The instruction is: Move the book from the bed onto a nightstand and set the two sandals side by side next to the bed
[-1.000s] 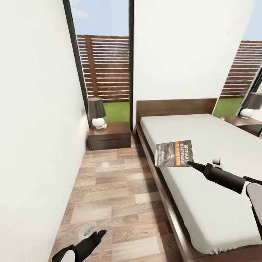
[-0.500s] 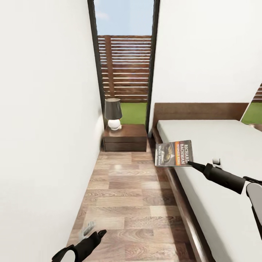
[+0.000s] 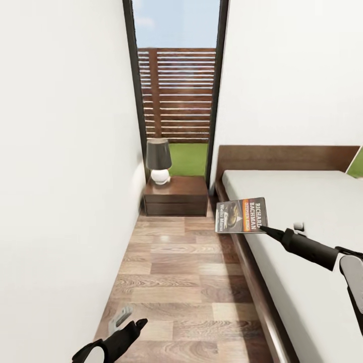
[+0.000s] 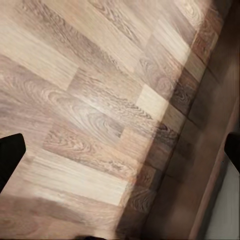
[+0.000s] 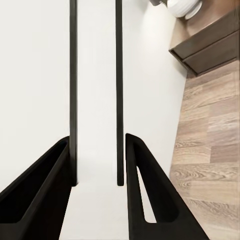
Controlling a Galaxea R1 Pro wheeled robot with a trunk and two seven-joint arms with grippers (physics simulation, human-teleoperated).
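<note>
My right gripper (image 3: 264, 229) is shut on the book (image 3: 241, 215) and holds it in the air over the bed's left edge, cover facing up. In the right wrist view the book (image 5: 95, 75) runs edge-on between the two black fingers (image 5: 145, 180). The bed (image 3: 237, 242) with its pale mattress (image 3: 302, 212) lies at the right. A dark nightstand (image 3: 176, 196) stands ahead by the window, also seen from the right wrist (image 5: 210, 45). My left gripper (image 3: 135, 325) hangs low over the floor, open and empty (image 4: 120, 150). The sandals are out of view.
A lamp (image 3: 159, 161) with a dark shade stands on the nightstand. A white wall (image 3: 60, 176) closes the left side. Wood-plank floor (image 3: 181, 272) forms a narrow aisle between wall and bed. The tall window (image 3: 174, 91) is behind the nightstand.
The whole view has swung left and moved closer: the nightstand now sits more central and the far side of the bed has left the picture. Both grippers and the book keep their places.
</note>
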